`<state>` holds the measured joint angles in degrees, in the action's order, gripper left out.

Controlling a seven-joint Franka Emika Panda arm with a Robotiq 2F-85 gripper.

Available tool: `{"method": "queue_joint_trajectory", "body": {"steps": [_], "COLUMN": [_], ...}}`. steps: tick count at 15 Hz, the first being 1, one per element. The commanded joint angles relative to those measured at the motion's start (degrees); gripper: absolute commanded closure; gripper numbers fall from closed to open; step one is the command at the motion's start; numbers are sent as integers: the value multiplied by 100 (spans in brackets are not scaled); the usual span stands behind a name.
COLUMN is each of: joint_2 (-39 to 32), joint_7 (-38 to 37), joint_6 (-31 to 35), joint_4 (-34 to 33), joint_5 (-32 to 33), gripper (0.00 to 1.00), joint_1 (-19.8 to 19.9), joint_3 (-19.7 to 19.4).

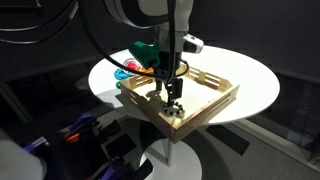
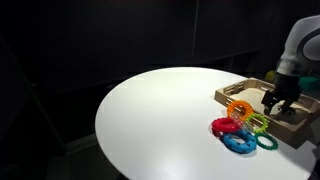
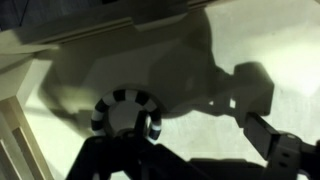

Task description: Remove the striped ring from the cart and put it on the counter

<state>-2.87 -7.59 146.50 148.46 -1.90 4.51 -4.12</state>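
Observation:
The striped ring, black and white, lies flat on the pale bottom of the wooden cart, close to a slatted side. My gripper is low inside the cart, right over the ring. It is open: the left finger sits at the ring's right edge, over its hole, and the right finger is well apart on bare floor. In both exterior views the gripper hangs in the cart, and in the first the ring shows beside it. The cart stands on the round white counter.
Several colourful toy rings lie on the counter beside the cart; they also show in an exterior view. A green object is behind the arm. The surroundings are dark. The counter's edge is near the cart's front corner.

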Motion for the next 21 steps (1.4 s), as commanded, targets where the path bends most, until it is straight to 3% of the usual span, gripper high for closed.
{"method": "queue_joint_trajectory", "body": {"steps": [1,3,5,12,14,16,21], "joint_2": [-19,-8,31,197,243,338,703], "joint_7": [123,129,136,179,150,109,-115], "joint_6": [81,77,61,34,11,-66,-381], "joint_4": [-9,-8,-8,16,20,26,9], "joint_5": [-160,-169,-178,-275,-242,-191,22], "gripper": [9,25,34,94,99,95,95], "joint_1": [-2,-2,-1,4,-4,-28,-141], "joint_3": [-7,-6,-7,-15,-12,7,107]}}
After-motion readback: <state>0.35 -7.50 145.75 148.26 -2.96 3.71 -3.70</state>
